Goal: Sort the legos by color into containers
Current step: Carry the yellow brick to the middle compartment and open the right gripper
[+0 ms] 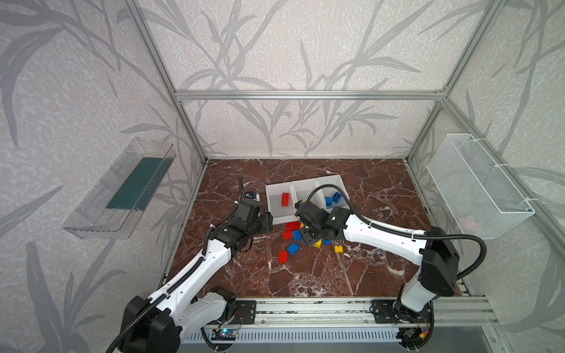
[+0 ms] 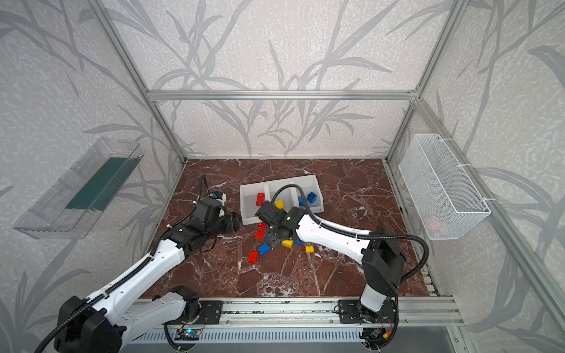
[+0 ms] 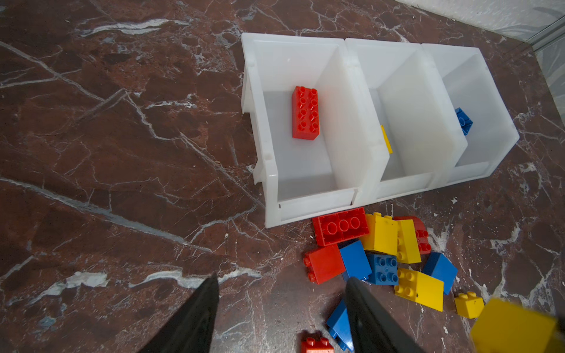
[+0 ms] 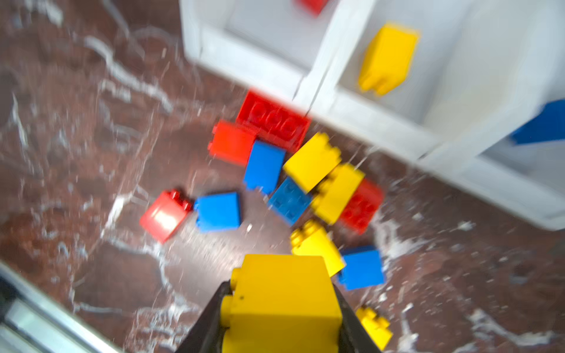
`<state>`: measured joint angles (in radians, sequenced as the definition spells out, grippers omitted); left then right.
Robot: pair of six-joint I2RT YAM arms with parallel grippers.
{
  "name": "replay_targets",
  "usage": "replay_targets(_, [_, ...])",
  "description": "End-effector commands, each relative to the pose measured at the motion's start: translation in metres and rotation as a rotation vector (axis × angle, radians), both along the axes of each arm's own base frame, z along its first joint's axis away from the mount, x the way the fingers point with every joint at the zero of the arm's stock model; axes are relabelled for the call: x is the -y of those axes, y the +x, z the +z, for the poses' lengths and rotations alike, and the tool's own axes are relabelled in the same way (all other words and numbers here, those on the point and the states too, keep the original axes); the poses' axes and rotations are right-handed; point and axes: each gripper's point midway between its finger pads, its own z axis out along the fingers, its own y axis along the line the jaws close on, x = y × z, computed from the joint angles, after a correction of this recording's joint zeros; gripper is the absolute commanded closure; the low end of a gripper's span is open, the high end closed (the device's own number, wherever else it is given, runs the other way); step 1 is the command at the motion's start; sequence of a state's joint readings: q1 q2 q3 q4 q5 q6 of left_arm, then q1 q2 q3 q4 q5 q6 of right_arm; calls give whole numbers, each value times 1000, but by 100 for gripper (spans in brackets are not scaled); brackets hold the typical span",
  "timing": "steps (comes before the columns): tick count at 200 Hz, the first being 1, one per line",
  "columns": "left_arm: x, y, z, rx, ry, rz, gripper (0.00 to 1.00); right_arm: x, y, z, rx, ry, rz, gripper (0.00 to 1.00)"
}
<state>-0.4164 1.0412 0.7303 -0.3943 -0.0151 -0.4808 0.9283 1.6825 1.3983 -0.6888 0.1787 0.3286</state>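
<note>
right gripper (image 4: 281, 305) clamped on yellow brick (image 4: 284, 290); lift clear of pile (image 4: 293, 171), carry over low front of middle bin (image 3: 409, 107), release low. left gripper (image 3: 282, 279) half-open, empty.

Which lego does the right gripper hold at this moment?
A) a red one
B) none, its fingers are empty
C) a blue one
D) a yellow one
D: in the right wrist view, the right gripper has its fingers closed on the two sides of a yellow lego.
</note>
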Motion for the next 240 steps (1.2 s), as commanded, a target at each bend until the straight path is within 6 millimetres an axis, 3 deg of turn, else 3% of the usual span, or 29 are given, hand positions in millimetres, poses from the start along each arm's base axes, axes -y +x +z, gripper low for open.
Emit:
replay_targets(1, [0, -5, -2, -16, -31, 10, 32, 10, 52, 18, 92, -27, -2, 63])
replay_targets(33, [3, -12, -6, -25, -69, 3, 32, 18, 111, 17, 99, -21, -97, 63])
replay_targets(69, [12, -20, -8, -21, -131, -33, 32, 19, 140, 1, 80, -60, -130, 62])
replay_targets(149, [11, -26, -12, -35, -140, -34, 32, 20, 149, -12, 47, -65, -165, 53])
replay_targets(184, [14, -28, -14, -42, -140, -55, 31, 17, 150, -9, 44, -54, -168, 41])
replay_targets(240, [16, -32, -20, -60, -155, -66, 30, 20, 146, 0, 47, -50, -159, 37])
